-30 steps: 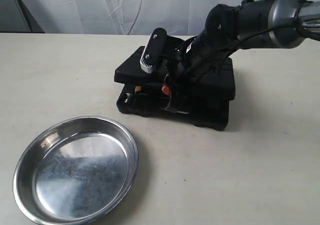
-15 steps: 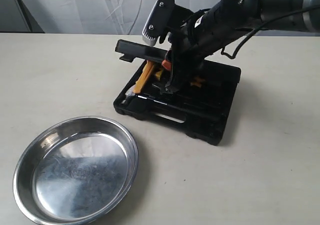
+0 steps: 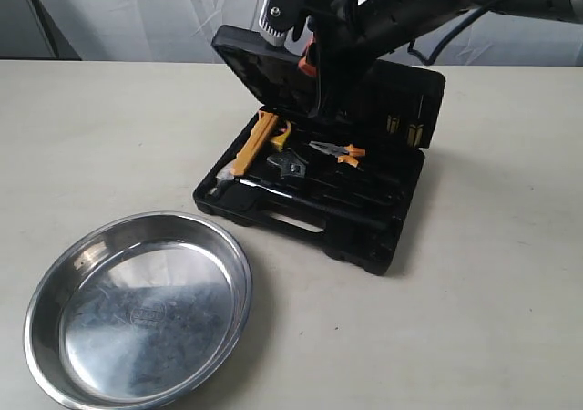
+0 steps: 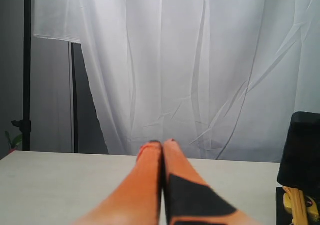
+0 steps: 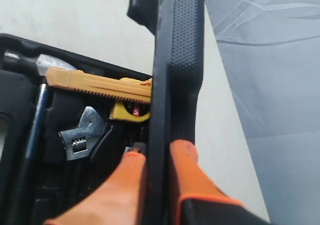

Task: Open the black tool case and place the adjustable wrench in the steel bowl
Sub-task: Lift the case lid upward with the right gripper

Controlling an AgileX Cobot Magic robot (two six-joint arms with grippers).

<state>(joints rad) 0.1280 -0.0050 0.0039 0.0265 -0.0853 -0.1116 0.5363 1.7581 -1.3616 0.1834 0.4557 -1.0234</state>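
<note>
**A:** The lid (image 3: 392, 91) of the black tool case (image 3: 310, 214) has swung from half-raised to nearly upright, with the right end effector (image 5: 159, 152) clamped on its edge.

**B:** So the tray's exposed. And the adjustable wrench (image 3: 291, 166)?

**A:** Mid-tray: silver jaw head, black handle, between the long yellow tool (image 3: 246, 155) and the orange pliers (image 3: 339, 152). The steel bowl (image 3: 55, 278) waits empty on the counter (image 3: 492, 319). The left end effector (image 4: 162, 147) is pressed together, holding nothing.

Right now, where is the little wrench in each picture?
Exterior view: the adjustable wrench lies in the open tray, between the long yellow tool and the orange pliers.
Left wrist view: not in it.
Right wrist view: its silver head shows beside the long yellow tool.
Shared landmark: the upright lid of the black tool case.
</note>
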